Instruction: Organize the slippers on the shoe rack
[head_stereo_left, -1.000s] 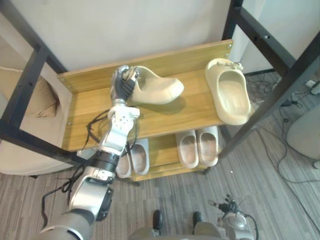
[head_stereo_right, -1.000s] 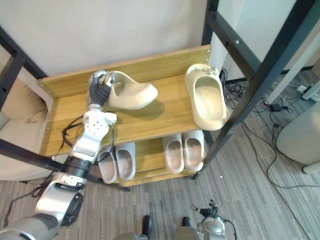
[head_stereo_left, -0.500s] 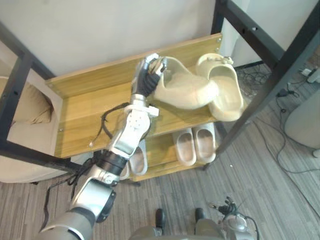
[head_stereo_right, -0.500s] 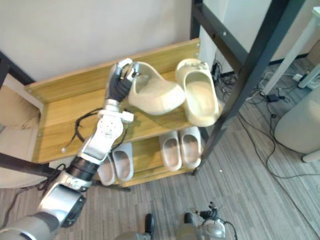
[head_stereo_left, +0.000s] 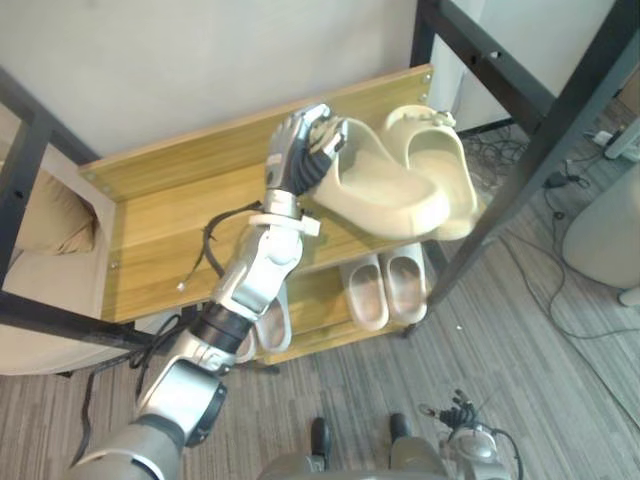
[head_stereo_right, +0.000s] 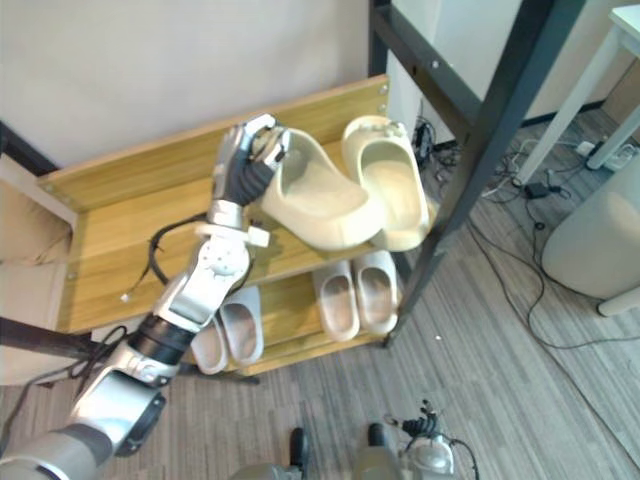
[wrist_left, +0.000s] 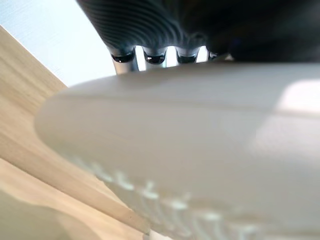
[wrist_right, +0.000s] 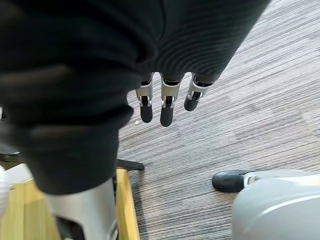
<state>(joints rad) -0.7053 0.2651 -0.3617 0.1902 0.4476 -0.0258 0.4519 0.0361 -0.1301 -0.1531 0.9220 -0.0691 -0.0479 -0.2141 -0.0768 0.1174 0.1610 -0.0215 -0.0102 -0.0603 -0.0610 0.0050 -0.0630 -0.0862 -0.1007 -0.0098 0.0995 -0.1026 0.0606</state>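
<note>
My left hand (head_stereo_left: 300, 150) is shut on the toe end of a cream slipper (head_stereo_left: 385, 190), holding it tilted a little above the wooden top shelf (head_stereo_left: 170, 250). Its heel reaches over the second cream slipper (head_stereo_left: 440, 175), which lies at the shelf's right end with its opening up. In the left wrist view the held slipper (wrist_left: 190, 150) sits right under the fingers (wrist_left: 155, 56). My right hand (wrist_right: 167, 100) hangs over the carpeted floor, fingers straight and holding nothing.
On the lower shelf are a beige pair of slippers (head_stereo_left: 385, 290) and a pale grey pair (head_stereo_right: 230, 335) to its left, partly behind my arm. Black frame posts (head_stereo_left: 520, 130) stand close at the rack's right. A cushioned seat (head_stereo_left: 50, 225) is at the left.
My left hand has lifted the cream slipper off the shelf's middle and carried it right, up against the second slipper. The camera has shifted as well.
</note>
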